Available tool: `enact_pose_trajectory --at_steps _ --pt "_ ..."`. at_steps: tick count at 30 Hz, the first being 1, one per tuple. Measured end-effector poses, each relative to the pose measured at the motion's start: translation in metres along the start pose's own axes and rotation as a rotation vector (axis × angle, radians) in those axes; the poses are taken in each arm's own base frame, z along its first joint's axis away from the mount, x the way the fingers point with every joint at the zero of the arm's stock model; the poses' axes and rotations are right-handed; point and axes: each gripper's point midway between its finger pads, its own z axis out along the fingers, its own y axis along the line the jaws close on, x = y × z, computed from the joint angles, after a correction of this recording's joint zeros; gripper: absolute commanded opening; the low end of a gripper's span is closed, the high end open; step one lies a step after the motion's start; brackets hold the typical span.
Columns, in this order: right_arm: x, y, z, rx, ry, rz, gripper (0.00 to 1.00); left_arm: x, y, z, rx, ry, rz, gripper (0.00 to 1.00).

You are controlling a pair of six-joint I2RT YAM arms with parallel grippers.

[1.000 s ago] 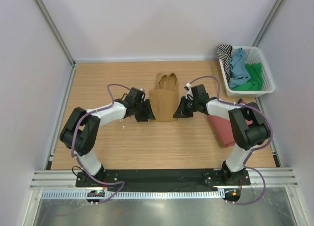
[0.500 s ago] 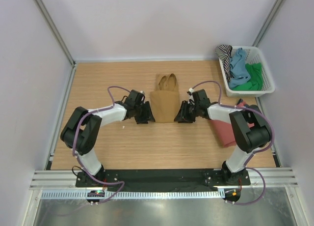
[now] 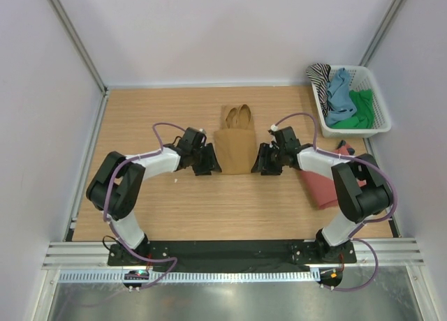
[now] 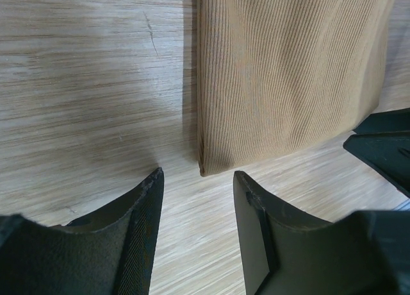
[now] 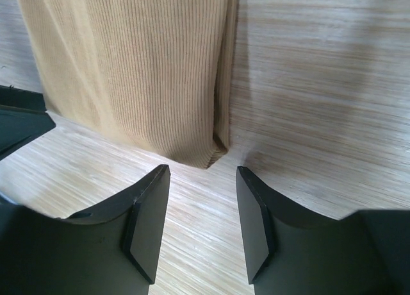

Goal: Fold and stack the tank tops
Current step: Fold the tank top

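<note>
Wooden table, frame centre: folded ochre top between left gripper and right gripper, both jaws released.

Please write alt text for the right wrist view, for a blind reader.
A folded ochre-brown tank top, ribbed, lies on the wooden table. Its near corner is just beyond the right gripper, whose dark jaws stand open and empty.

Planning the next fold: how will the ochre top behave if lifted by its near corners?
The ochre top is thin ribbed knit, so it will probably hang limp and sag between the corners. It seems to lie in folded layers, which may slip apart unless both are pinched. It looks light for its size.
</note>
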Motion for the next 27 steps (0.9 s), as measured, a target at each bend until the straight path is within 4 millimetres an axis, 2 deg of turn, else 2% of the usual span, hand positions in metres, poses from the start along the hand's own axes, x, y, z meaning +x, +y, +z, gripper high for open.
enact_pose_trajectory --at_steps 3,10,13,14,16,17,22,27 --pt "-0.003 -0.002 -0.001 0.02 -0.003 -0.011 0.5 0.0 -0.001 0.001 0.004 0.001 -0.003 0.49" --pt "-0.012 -0.001 0.009 0.025 0.004 -0.025 0.38 -0.003 -0.009 0.009 0.033 -0.005 -0.014 0.44" --pt "-0.012 0.002 0.012 0.021 0.007 -0.038 0.31 -0.002 -0.012 0.012 0.045 -0.003 -0.013 0.37" --pt "-0.011 0.003 0.013 0.019 0.008 -0.043 0.21 -0.001 -0.014 0.013 0.049 -0.002 -0.012 0.27" --pt "-0.008 0.005 0.015 0.017 0.015 -0.055 0.1 0.001 -0.014 0.015 0.048 0.003 -0.007 0.11" --pt "-0.007 0.005 0.015 0.017 0.02 -0.057 0.01 0.003 -0.014 0.017 0.045 0.009 -0.011 0.0" --pt "0.002 0.006 0.012 0.023 0.038 -0.063 0.01 0.011 -0.01 0.011 0.04 0.012 -0.018 0.0" --pt "0.024 0.017 -0.014 0.009 0.046 -0.097 0.01 0.033 -0.009 -0.013 0.034 0.026 -0.001 0.0"
